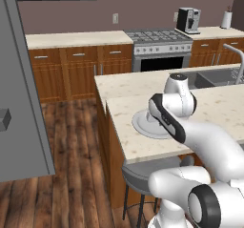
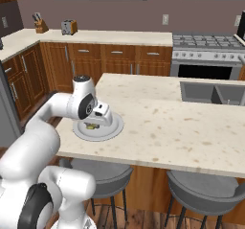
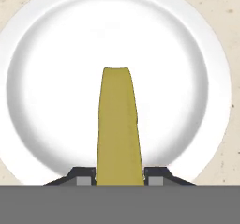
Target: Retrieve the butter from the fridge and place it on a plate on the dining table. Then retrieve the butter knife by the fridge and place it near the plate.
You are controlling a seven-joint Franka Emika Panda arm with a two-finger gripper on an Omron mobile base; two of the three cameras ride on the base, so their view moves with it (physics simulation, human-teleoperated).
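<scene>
The butter (image 3: 118,124), a thin yellow-olive stick, is clamped between my two dark finger tips, so my gripper (image 3: 120,176) is shut on it. It hangs just above the middle of the round white plate (image 3: 47,101). From the right base view, the gripper (image 2: 93,123) points down over the plate (image 2: 114,127) near the left end of the beige dining table (image 2: 182,127), and the butter (image 2: 91,126) shows just under the hand. In the left base view my arm hides part of the plate (image 1: 142,125). The fridge door (image 1: 19,103) stands open at the left. The butter knife is out of view.
Grey stools (image 2: 103,173) (image 2: 206,192) stand under the table's near edge. A sink (image 2: 210,93) is set into the table's far right. A stove (image 1: 159,48) and wall counters line the back. Wooden floor (image 1: 71,150) lies between table and fridge.
</scene>
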